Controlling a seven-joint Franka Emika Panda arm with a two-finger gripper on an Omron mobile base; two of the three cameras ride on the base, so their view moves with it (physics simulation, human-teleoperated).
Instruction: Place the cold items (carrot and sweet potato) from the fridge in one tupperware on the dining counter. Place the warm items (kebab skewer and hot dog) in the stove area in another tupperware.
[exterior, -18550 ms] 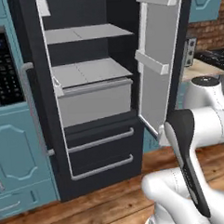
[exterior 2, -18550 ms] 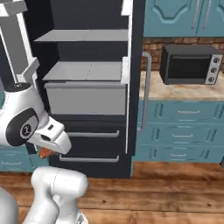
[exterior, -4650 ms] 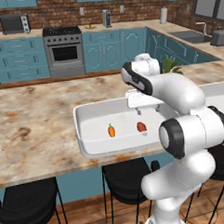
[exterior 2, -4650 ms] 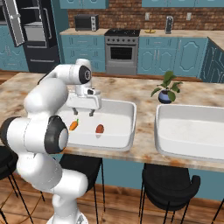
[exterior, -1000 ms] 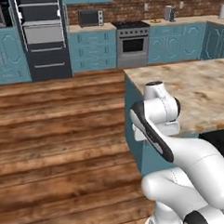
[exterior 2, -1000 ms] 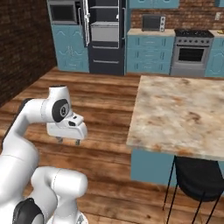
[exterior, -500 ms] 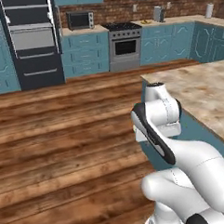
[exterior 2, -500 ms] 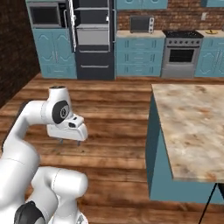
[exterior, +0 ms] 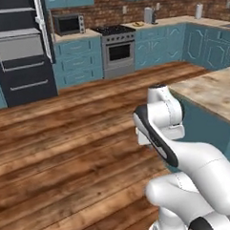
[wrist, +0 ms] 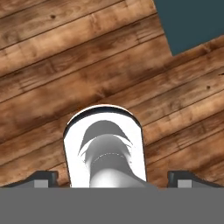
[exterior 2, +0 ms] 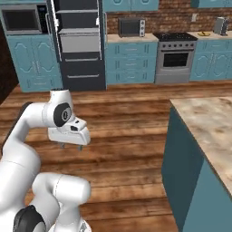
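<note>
Driving toward the black cooktop over a steel oven front point(exterior: 117, 47) is judged the step in hand. White two-finger gripper point(exterior 2: 70, 146) is carried empty, jaws apart, over wooden floor point(wrist: 87, 70). Beige marbled counter point(exterior 2: 213, 124) should be cleared; base squared up near the stove.

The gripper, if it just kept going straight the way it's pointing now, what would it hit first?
The gripper points downward with jaws open and nothing between them. Straight on lies the robot's own white base, apparently before anything else; the teal counter base sits off to the side.
</note>
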